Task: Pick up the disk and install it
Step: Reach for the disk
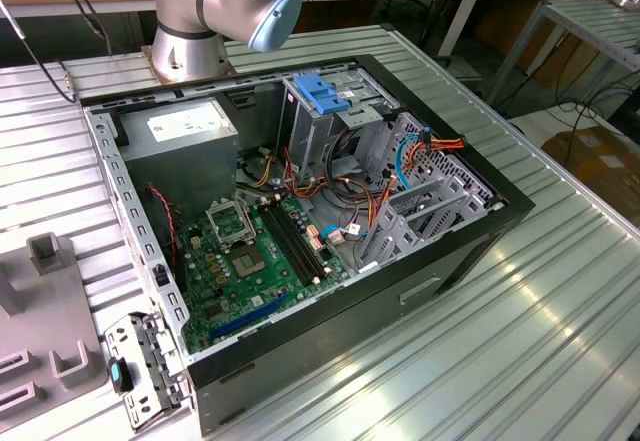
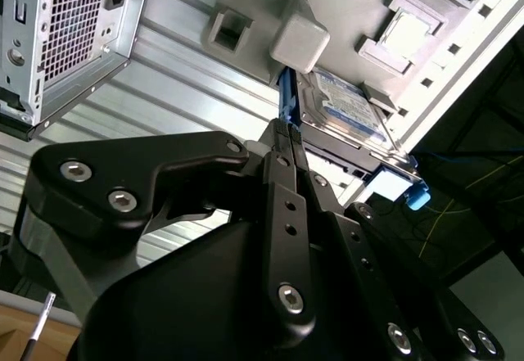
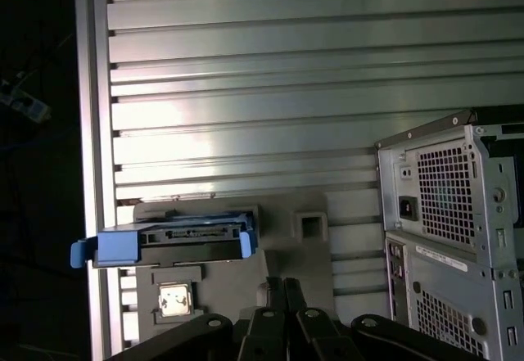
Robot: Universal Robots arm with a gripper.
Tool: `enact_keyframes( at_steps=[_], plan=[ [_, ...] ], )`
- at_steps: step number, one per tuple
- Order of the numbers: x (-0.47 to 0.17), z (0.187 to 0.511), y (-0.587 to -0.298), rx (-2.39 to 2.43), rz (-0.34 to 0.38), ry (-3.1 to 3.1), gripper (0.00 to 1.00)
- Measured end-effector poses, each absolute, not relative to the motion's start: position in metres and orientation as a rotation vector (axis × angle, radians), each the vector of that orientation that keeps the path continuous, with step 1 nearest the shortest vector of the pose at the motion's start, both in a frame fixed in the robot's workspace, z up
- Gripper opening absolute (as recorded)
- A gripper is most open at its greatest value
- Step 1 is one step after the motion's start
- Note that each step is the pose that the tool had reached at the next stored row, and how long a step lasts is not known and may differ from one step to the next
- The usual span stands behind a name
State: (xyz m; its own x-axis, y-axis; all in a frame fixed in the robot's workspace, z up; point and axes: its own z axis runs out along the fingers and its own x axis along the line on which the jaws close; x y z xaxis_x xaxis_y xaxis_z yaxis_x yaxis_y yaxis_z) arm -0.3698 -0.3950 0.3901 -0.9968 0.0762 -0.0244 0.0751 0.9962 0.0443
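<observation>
Fingertips pressed together and holding nothing: that is how my gripper [image 3: 282, 286] reads in the first wrist view, hanging above the grey fixture plate [image 3: 307, 254] and off to one side of the disk [image 3: 172, 245].

The disk stands upright on that plate, apart from me, its connector end facing the camera and blue rails along its sides. In the second wrist view its white and blue label faces sideways, and my gripper [image 2: 284, 128] sits near one blue rail without clasping it.

The plate rests on the ribbed metal table [image 1: 520, 341], beside the open computer case [image 1: 330, 211].

My worries, as I judge them:
- With the jaws shut I can only push. A descent like this could shove the disk out of its seat, and the table's edge looks close on that side.
- The rails are plastic. A hold on them rather than on the metal body may flex or slip.
- A skewed hold would carry into the drive cage [image 1: 320, 96], where the rails could jam.
- Loose cables [image 1: 380, 201] by the cage could snag the disk.
</observation>
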Motion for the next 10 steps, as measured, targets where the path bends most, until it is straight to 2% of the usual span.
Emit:
enact_keyframes(
  at_steps=[10],
  plan=[
    [-0.3746, 0.3901, -0.395, 0.118, 0.068, 3.113, 0.15]
  ],
)
